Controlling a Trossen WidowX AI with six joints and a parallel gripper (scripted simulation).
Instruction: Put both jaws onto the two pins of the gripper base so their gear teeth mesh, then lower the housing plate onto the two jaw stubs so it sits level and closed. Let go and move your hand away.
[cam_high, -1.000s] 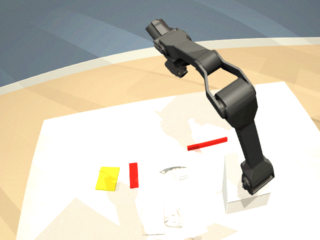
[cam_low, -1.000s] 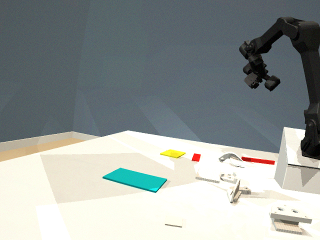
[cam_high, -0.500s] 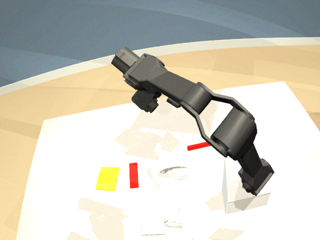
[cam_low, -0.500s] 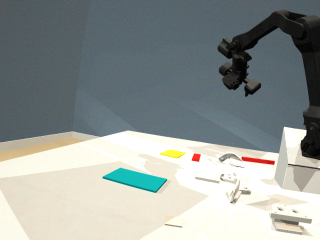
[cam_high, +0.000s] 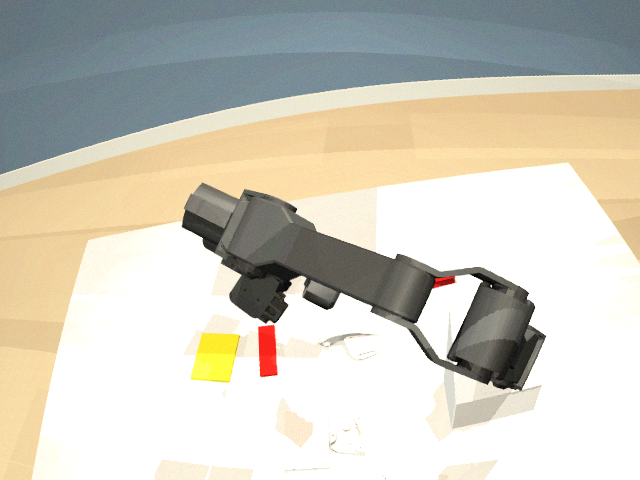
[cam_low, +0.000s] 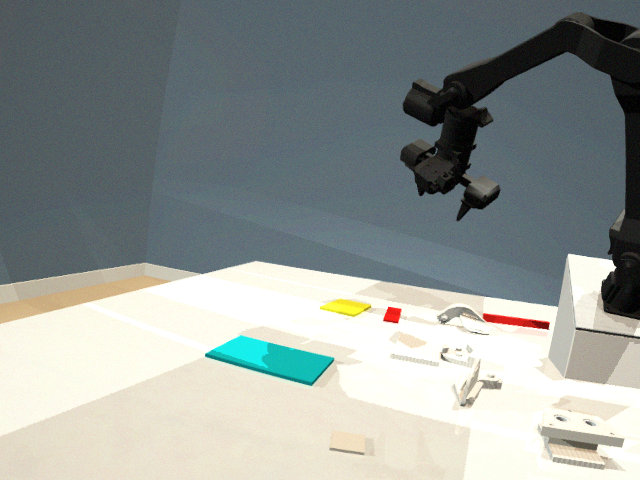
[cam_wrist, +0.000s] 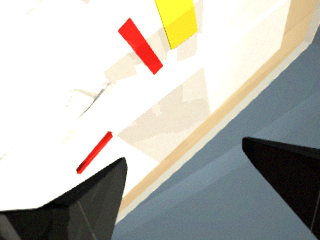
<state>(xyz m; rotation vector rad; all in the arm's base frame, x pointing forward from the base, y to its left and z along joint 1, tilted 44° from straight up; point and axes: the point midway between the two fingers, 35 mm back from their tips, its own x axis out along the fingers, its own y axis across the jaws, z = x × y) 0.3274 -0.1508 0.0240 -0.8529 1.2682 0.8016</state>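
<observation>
My gripper (cam_low: 439, 206) (cam_wrist: 183, 153) is open and empty, high above the table. A curved grey-white part (cam_high: 341, 338) (cam_low: 457, 311) (cam_wrist: 100, 94), seemingly a jaw, lies beyond the other white parts in the exterior view. A small white part with a raised round boss (cam_high: 346, 440) (cam_low: 457, 354) lies beside a flat white plate (cam_high: 306, 457) (cam_low: 413, 358). A thin white part (cam_low: 469, 384) stands tilted near them. A thick plate with two holes (cam_low: 578, 435) sits over a ribbed block. Glare hides pins and teeth, so I cannot tell which part is the base.
A yellow plate (cam_high: 215, 357) (cam_low: 345, 307) (cam_wrist: 178, 22), a short red strip (cam_high: 267, 351) (cam_low: 392, 314) (cam_wrist: 141, 46) and a long red bar (cam_low: 515, 321) (cam_wrist: 94, 153) lie on the table. A cyan plate (cam_low: 271, 359) and small beige tile (cam_low: 347, 442) lie farther off. The arm stands on a white box (cam_low: 599, 356).
</observation>
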